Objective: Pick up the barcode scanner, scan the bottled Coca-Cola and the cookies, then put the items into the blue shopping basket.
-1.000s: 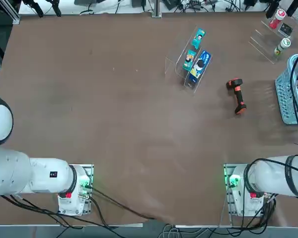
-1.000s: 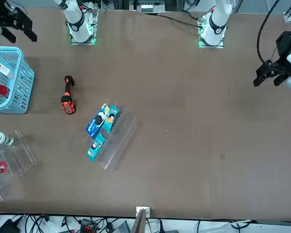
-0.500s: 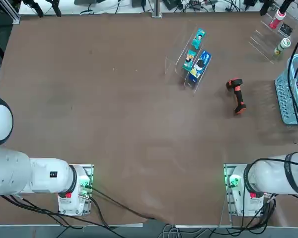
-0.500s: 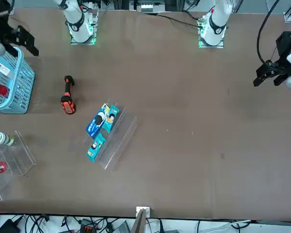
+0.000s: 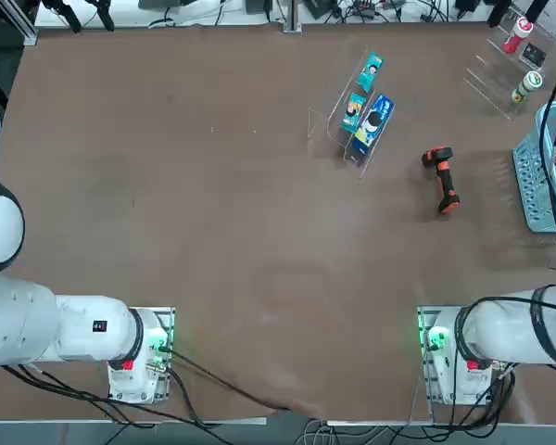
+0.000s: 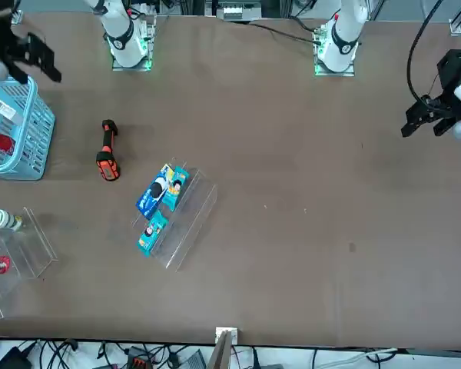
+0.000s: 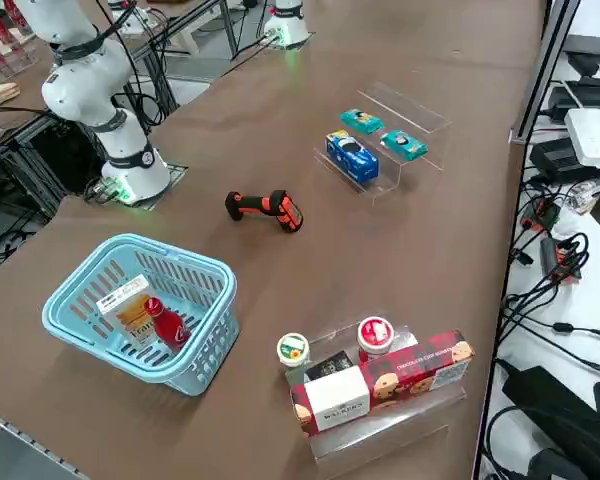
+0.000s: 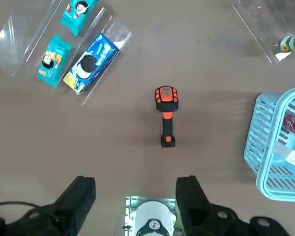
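The barcode scanner (image 5: 441, 179) lies on its side on the brown table, black with orange trim, also seen as the scanner (image 8: 166, 115) in the wrist view. The blue shopping basket (image 7: 90, 345) stands at the table's right edge. Inside it lie the bottled Coca-Cola (image 7: 167, 323) and the white cookies box (image 7: 123, 303). My right gripper (image 8: 134, 191) hangs high over the table, open, with nothing between its fingers. It looks down on the scanner from the robot's side. In the front view the gripper (image 6: 32, 65) shows near the basket (image 6: 19, 146).
A clear acrylic rack (image 5: 338, 107) holds a blue packet (image 5: 372, 120) and two teal packets, left of the scanner. A second acrylic stand (image 7: 380, 430) beyond the basket carries two capped bottles and red and white boxes. Cables run along the table's far edge.
My right gripper has shifted a little above the basket area in the front view. The scanner, basket and racks have not moved.
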You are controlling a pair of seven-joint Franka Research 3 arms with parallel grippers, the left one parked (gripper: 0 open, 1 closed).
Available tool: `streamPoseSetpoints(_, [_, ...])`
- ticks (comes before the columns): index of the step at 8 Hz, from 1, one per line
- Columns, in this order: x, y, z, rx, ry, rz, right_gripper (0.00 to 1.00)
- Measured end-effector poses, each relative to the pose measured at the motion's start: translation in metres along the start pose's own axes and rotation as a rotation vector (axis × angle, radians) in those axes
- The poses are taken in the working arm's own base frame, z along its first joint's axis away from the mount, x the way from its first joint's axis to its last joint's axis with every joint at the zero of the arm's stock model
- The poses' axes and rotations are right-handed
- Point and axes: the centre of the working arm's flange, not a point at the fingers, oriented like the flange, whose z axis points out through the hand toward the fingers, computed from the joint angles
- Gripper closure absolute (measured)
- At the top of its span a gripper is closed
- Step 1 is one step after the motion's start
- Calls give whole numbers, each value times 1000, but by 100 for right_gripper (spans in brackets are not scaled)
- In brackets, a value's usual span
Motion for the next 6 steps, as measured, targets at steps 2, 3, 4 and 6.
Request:
streamPoseSetpoints(2, [-9, -2, -7, -3, 17, 67, 0])
streamPoseSetpoints(3, [-6, -2, -5, -2, 26, 93, 0])
streamPoseSetpoints(4, [-1, 2, -3, -7, 37, 113, 0])
streamPoseSetpoints(6, [12, 17, 7, -17, 41, 143, 0])
